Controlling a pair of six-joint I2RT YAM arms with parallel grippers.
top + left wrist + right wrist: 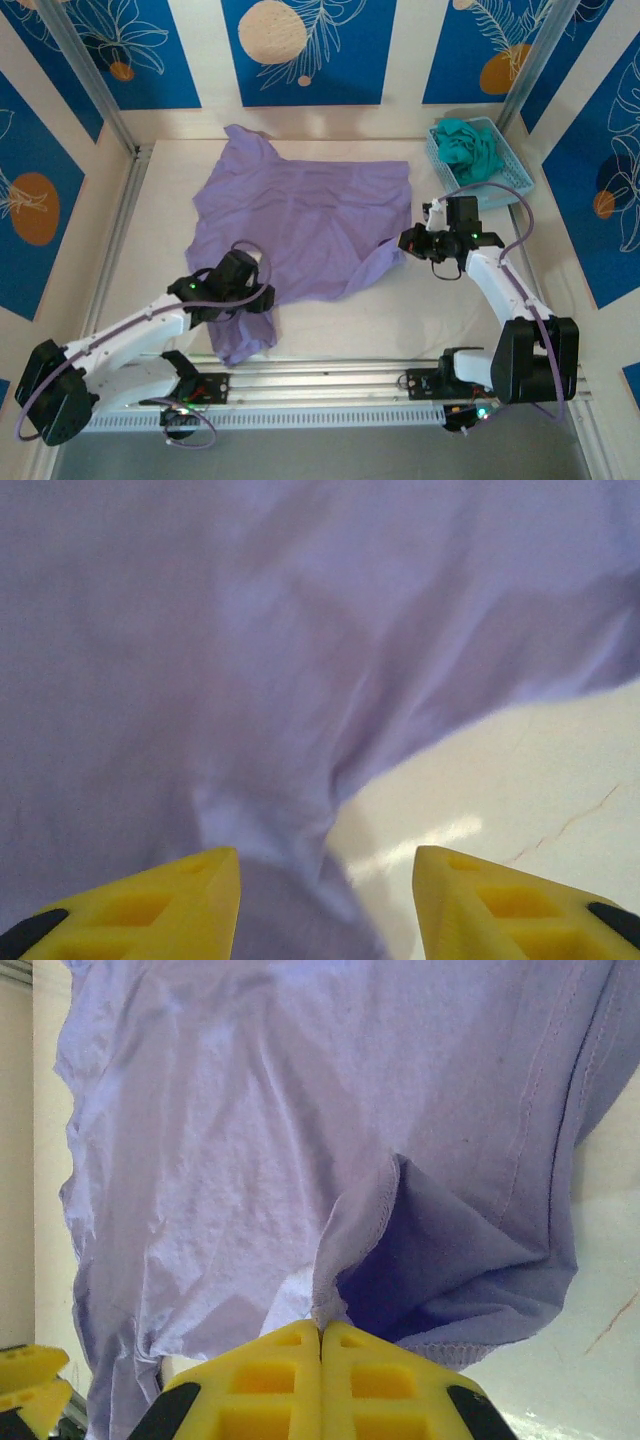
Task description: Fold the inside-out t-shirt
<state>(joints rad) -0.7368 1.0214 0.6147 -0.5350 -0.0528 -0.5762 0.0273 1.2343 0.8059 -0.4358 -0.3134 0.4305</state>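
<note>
Notes for you, as things stand.

- The t-shirt (300,215) lies spread across the middle of the tabletop (400,310), lavender, mostly flat, with seams showing on the outside. One bunched flap hangs toward the near edge on the left side. The far corner is rumpled.
- Your right hand (320,1332) is closed, fingers pressed together, pinching a fold of the t-shirt's right near edge. The cloth rises from the tabletop to the fingertips and a dark pocket opens beneath it. My read is that this grip holds a corner up, ready to carry it across the body for a fold.
- Your left hand (325,860) is open, its yellow fingers well apart, and it hovers low over the near-left part of the t-shirt. Cloth and a patch of bare tabletop show between the fingers. Nothing is clamped. It looks placed either to take the matching left corner or to let it go. I cannot tell which.
- The basket (505,175) at the far right holds a teal-green garment (468,145), well apart from the t-shirt. It is not part of your job.

Judgement: folding is barely begun, with no clean crease made. With only one side held, a pull from the right hand would likely drag the whole t-shirt sideways. Secure the left side first.
</note>
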